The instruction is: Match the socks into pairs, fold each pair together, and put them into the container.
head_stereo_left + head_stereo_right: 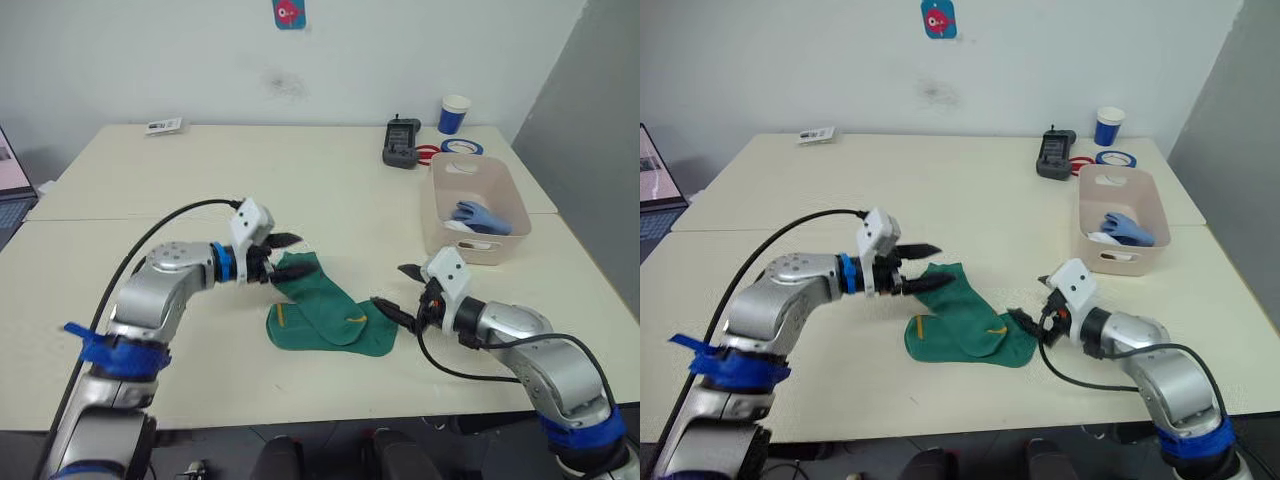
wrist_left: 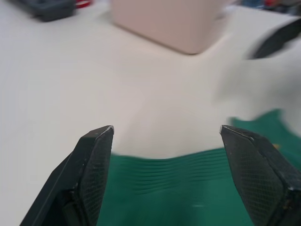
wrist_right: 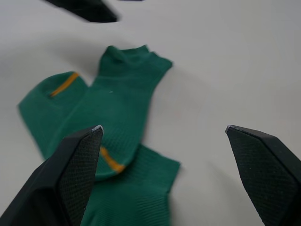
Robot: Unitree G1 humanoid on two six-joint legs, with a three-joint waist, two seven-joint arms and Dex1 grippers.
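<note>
right tool (image 1: 398, 290): fingers spread wide, holding nothing, sitting just off the right edge of the green socks, low over the desk (image 1: 180, 190)
green socks (image 1: 325, 315): two dark green ones lying flat near the middle front of the desk, overlapping each other in a loose crossed heap, small yellow marks showing on both
left tool (image 1: 280, 258): also spread, nothing pinched, its tips right at the upper-left cuff end of the top green sock, looks like touching or just above it, can't tell which
container (image 1: 472, 205): pale pinkish tub on the right side of the desk, well apart from the green socks, farther back than the right tool
inside the tub: a light blue sock bundle (image 1: 480, 216) with something white (image 1: 456, 226) under it
black device (image 1: 403, 143): sits just behind the tub, rolls of tape (image 1: 455, 148) beside it
paper cup (image 1: 453, 114): blue and white, at the back right corner
small card (image 1: 163, 125): far back left on the desk
laptop (image 1: 10, 190): edge of it at the far left
wall sticker (image 1: 289, 12): up on the wall behind
</note>
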